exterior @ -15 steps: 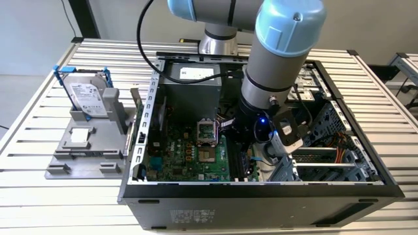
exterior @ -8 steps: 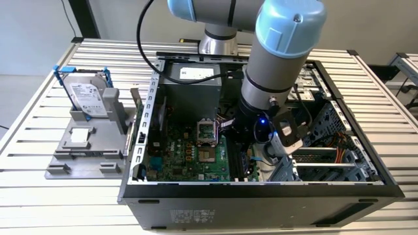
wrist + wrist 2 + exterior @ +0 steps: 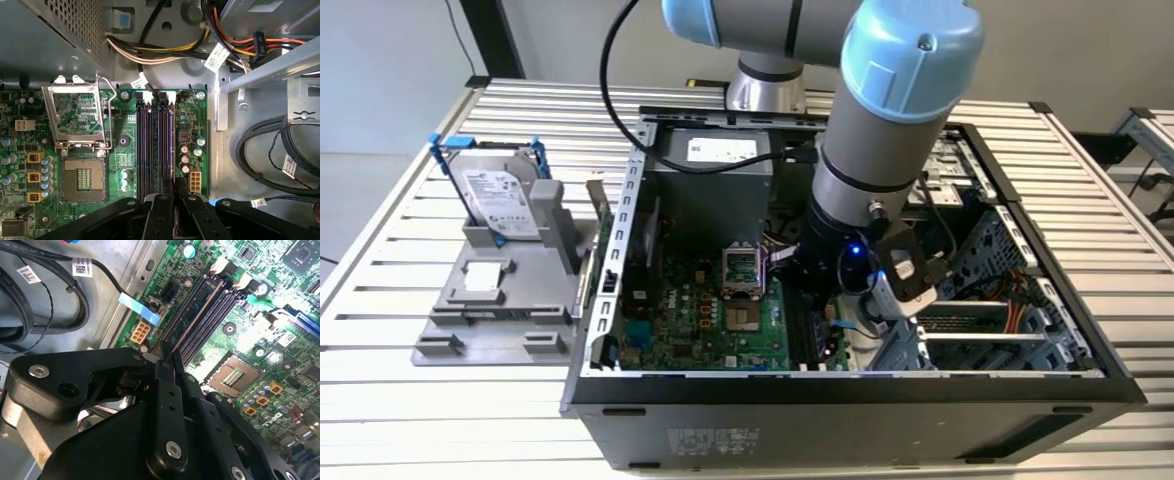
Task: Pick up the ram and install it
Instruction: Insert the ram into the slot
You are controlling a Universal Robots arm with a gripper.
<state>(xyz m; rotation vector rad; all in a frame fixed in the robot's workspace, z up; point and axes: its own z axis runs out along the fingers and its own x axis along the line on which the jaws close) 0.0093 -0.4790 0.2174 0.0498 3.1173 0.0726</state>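
Observation:
The ram point(image 3: 199, 315) is a thin dark stick standing on edge in a memory slot of the green motherboard point(image 3: 260, 335), in line with the slot. In the first wrist view the ram point(image 3: 173, 145) is a narrow line in the slot beside a row of small capacitors. My gripper point(image 3: 168, 359) has its black fingers closed on the middle of the stick, and in the first wrist view the gripper point(image 3: 173, 189) sits over the same part. The arm point(image 3: 881, 150) reaches down into the open computer case point(image 3: 854, 385).
The open processor socket point(image 3: 82, 177) lies beside the memory slots. Black cables point(image 3: 260, 150) loop on the case floor close to my fingers. On the exterior view's left, a silver hard drive point(image 3: 500, 190) stands in a grey holder, with a green card point(image 3: 598, 215) on edge beside it.

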